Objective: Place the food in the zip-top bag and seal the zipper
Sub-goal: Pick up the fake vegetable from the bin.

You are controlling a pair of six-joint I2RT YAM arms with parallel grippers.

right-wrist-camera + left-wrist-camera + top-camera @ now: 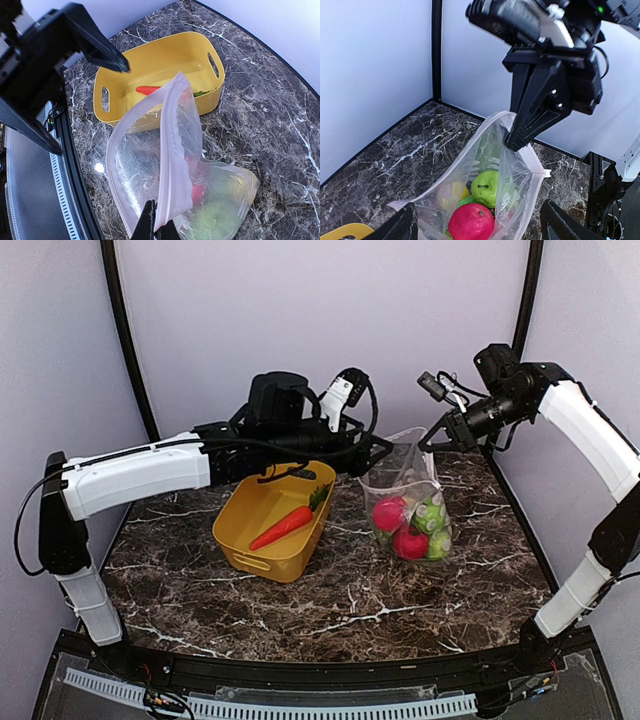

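Looking down from the overhead camera, I have the zip-top bag (pixel 404 502) standing on the dark marbled counter (pixel 330 610). It sits right of centre, just beside the right end of the yellow tub (pixel 240 555).

My right claw (pixel 156 227) is pressed together on the bag's mouth. It pinches the zipper (pixel 169 150) strip at one spot and holds that edge up, so the rest of the bag hangs slack beneath it. In the right wrist view the pale strip runs straight up from the fingertips, and the mouth gapes open toward the tub.

My left claw (pixel 477 217) is spread wide and holds nothing. It hovers at the left side of the bag's mouth, just past the right end of the tub. In the left wrist view its two fingers (pixel 400 227) frame the bag from either side. I cannot tell whether they touch the plastic.

At the bottom of the bag lie two red fruits (pixel 390 512) with green pieces beside them on the right. The left wrist camera shows a green pear (pixel 486 186) with a dark stem just behind one red fruit, and a yellow piece (pixel 455 192) to its left.

In the tub, an orange carrot (pixel 283 527) lies diagonally on the floor. Some leafy greens (pixel 320 497) lie at its far right end.
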